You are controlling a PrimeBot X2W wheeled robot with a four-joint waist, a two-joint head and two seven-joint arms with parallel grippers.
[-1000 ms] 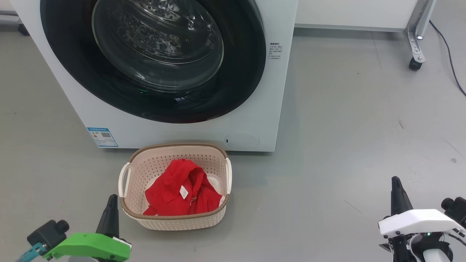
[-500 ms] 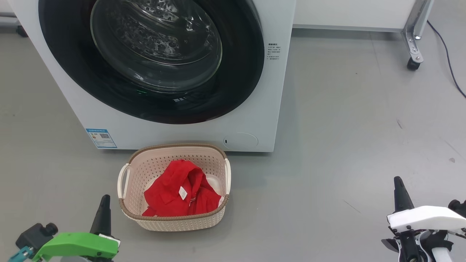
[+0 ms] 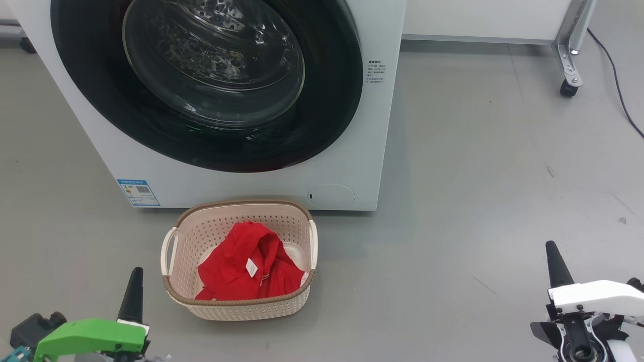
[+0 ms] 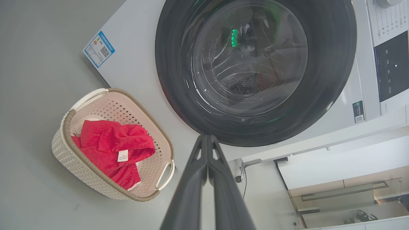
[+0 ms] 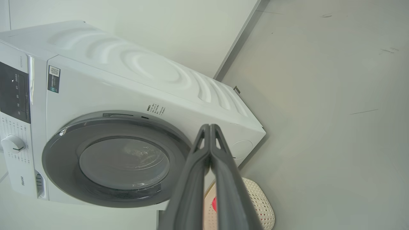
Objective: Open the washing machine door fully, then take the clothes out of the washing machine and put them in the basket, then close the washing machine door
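Grey floor [image 3: 478,176] runs all around. Red clothes [image 3: 236,266] lie bunched up in the cream basket [image 3: 241,309], with a small white tag facing up. The basket sits on the floor just in front of the washing machine [image 3: 387,125], below its round door [image 3: 332,100]. The door is shut flat against the machine, and the shiny drum shows through the glass. A blue sticker [image 3: 138,192] is low on the machine's front. The left tool [image 3: 135,276], with a green cover, is near the basket's left side, not touching it. Its two dark fingers are pressed together with nothing between them. The right tool [image 3: 552,251] is far off to the right over bare floor, fingers also pressed together, holding nothing. A metal leg on a wheel [image 3: 568,65] stands at the back right.
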